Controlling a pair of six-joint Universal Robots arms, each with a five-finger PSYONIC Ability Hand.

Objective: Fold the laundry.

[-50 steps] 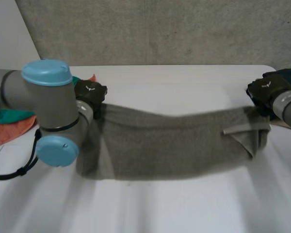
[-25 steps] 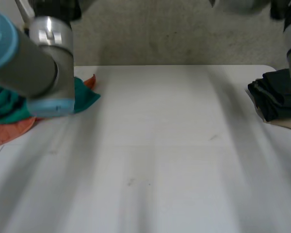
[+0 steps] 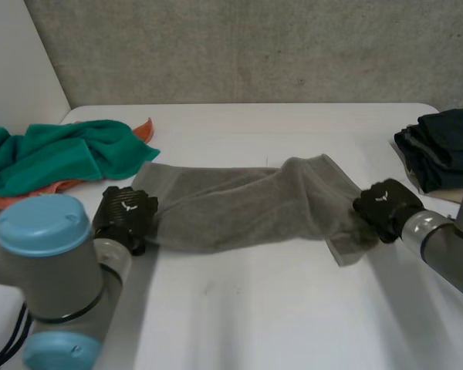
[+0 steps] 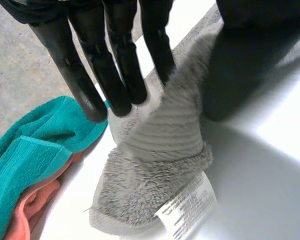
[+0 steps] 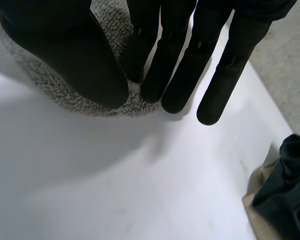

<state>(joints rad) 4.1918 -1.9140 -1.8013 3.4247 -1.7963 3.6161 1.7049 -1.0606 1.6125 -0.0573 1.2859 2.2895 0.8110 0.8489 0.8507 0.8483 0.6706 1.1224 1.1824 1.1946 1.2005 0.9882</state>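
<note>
The towel (image 3: 247, 208) is stretched along the bench (image 3: 255, 308).
One end is pinched in the left hand (image 3: 125, 216), the other in the right hand (image 3: 382, 206), so it is spread for folding.

We see the white table (image 3: 293, 308) under bright, soft, even light. The grey towel (image 3: 239, 204) casts only a faint, soft-edged shadow along its near edge in the head view, and we find the grey wall (image 3: 255, 46) behind noticeably duller than the table
</note>
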